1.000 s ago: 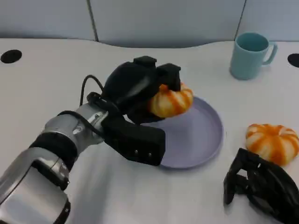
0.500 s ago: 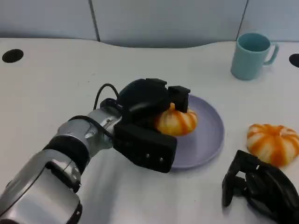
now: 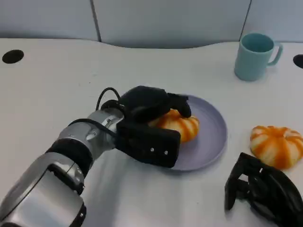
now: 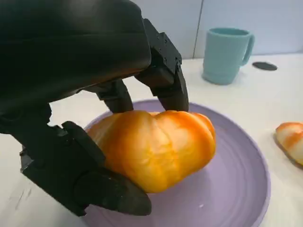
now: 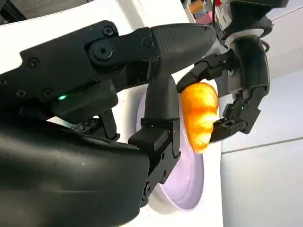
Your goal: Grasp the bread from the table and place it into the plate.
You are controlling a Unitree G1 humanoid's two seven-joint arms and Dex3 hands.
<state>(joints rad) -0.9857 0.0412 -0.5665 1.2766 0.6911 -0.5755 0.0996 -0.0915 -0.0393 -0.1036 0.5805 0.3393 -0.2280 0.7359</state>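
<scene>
Broadly, a white worktop (image 3: pixel 57 85) fills the scene, with a silver left forearm (image 3: pixel 71 151) reaching across it from the lower left. Near the middle lies a round lilac plate (image 3: pixel 213 127). The black left hand (image 3: pixel 151 120) sits over the plate's near-left part, its fingers (image 4: pixel 165 75) curled over a glossy orange-and-white bread (image 3: pixel 180 125) and its thumb below, so the bread is clasped between them. In the left wrist view the bread appears to rest on, or just above, the plate's surface; which one cannot be told. To the right, the right hand (image 3: pixel 265 191) rests low near the worktop edge, fingers curled in and holding nothing. Just beyond it lies a second striped bread (image 3: pixel 277 144), off the plate. A teal mug (image 3: pixel 254 54) stands at the far right. The placing step looks nearly finished; next, the fingers likely need to spread and the hand lift away without dragging the bread.
</scene>
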